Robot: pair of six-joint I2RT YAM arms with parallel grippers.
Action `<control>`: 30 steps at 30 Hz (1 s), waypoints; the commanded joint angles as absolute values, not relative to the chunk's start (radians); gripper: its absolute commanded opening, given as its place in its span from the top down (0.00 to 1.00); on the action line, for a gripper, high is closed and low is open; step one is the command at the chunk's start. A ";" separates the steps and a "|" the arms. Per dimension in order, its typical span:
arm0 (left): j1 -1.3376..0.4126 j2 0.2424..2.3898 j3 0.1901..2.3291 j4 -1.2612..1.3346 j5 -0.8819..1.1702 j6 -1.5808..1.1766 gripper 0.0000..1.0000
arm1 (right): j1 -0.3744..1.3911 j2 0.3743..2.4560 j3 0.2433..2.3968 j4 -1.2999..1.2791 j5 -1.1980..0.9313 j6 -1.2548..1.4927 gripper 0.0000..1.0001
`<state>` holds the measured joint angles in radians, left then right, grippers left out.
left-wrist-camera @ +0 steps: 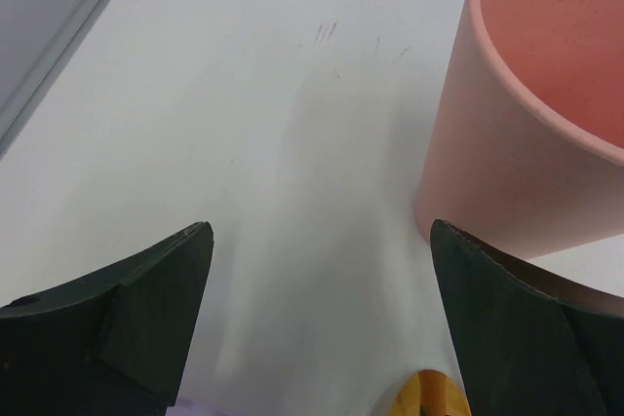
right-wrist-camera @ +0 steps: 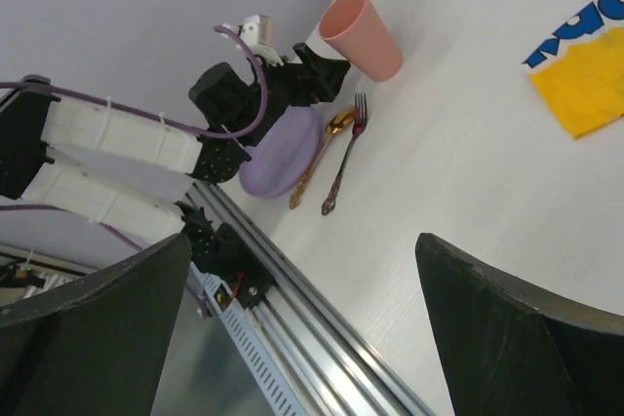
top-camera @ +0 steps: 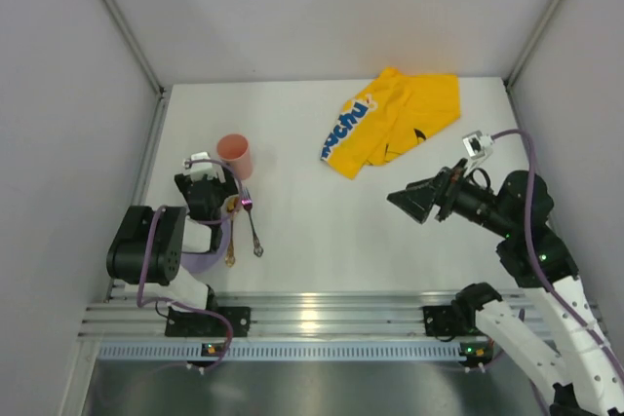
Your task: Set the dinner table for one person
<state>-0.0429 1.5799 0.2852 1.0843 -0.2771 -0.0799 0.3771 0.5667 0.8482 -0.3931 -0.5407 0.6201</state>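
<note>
The white dinner table [top-camera: 390, 241] holds a pink cup [top-camera: 235, 153] upright at the left. A purple plate [top-camera: 200, 258] lies near the front left, mostly hidden under my left arm. A gold spoon [top-camera: 231, 241] and a dark fork [top-camera: 253, 228] lie just right of the plate. My left gripper [top-camera: 210, 187] is open and empty, low over the table just left of the cup [left-wrist-camera: 526, 124], with the spoon bowl [left-wrist-camera: 434, 398] below it. My right gripper [top-camera: 408, 204] is open and empty, raised above the table's right side.
A crumpled yellow cloth [top-camera: 395, 119] with a blue print lies at the back right; it also shows in the right wrist view [right-wrist-camera: 585, 75]. Silver rails [top-camera: 312, 314] edge the front. Grey walls enclose the table on three sides.
</note>
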 commanded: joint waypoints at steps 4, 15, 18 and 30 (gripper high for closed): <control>-0.049 1.574 0.287 1.155 -0.268 -0.084 0.01 | 0.385 0.646 0.933 -0.494 -0.457 0.569 0.00; -0.049 1.560 0.299 1.117 -0.270 -0.092 0.01 | 0.383 0.587 0.962 -0.601 -0.348 0.586 0.00; -0.051 1.533 0.279 1.146 -0.318 -0.093 0.02 | 0.382 0.672 0.989 -0.684 -0.324 0.574 0.00; -0.051 1.126 0.701 0.145 -0.397 -0.127 0.02 | 0.382 0.799 0.986 -0.699 -0.311 0.565 0.00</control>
<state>-0.0498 1.2392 0.6258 0.3981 -0.4061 -0.1005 0.3767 0.7921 0.9630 -0.6769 -0.3260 0.5747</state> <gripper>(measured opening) 0.985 0.996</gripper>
